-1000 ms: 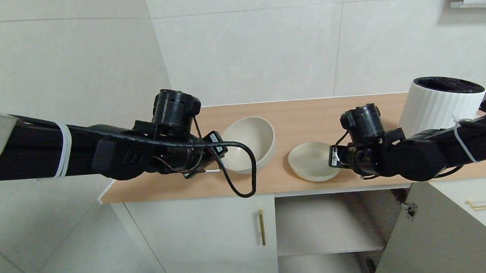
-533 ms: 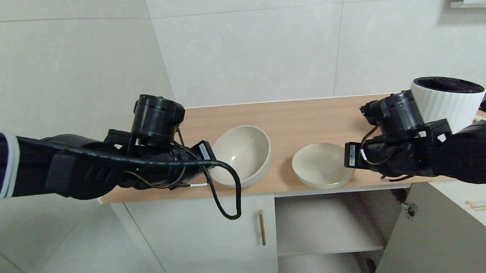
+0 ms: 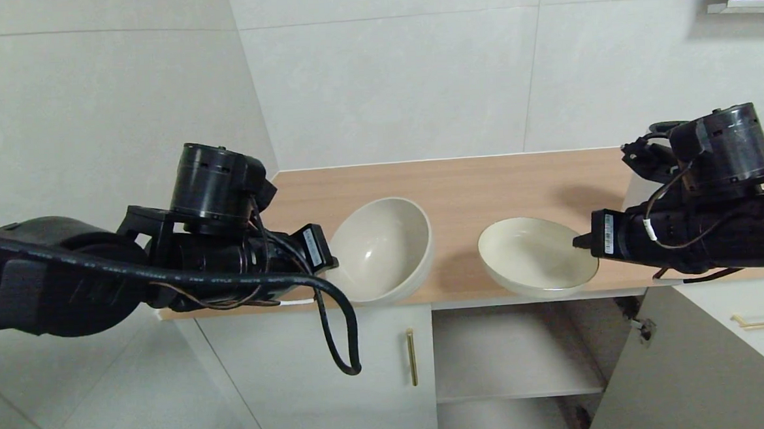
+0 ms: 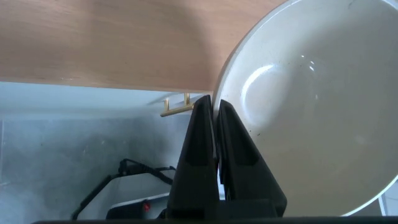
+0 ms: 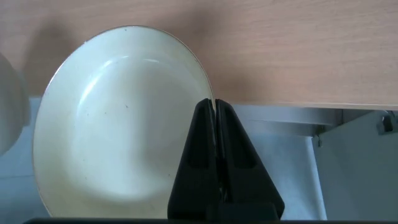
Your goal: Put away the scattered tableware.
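My left gripper (image 3: 328,263) is shut on the rim of a large cream bowl (image 3: 384,247), held tilted over the front edge of the wooden counter (image 3: 459,184). In the left wrist view the fingers (image 4: 214,124) pinch the bowl (image 4: 311,99) at its rim. My right gripper (image 3: 583,242) is shut on the rim of a shallow cream plate (image 3: 534,255), held over the counter's front edge. The right wrist view shows the gripper (image 5: 214,115) clamped on the plate (image 5: 118,118) edge.
Below the counter a cabinet stands open with a bare shelf (image 3: 514,358) and its door (image 3: 665,369) swung out to the right. A closed door with a gold handle (image 3: 411,357) is to its left. Tiled walls bound the back and left.
Both arms have pulled back toward me and lifted, carrying the bowl and the plate from the counter top to its front edge. The right arm now hides the white ribbed container.
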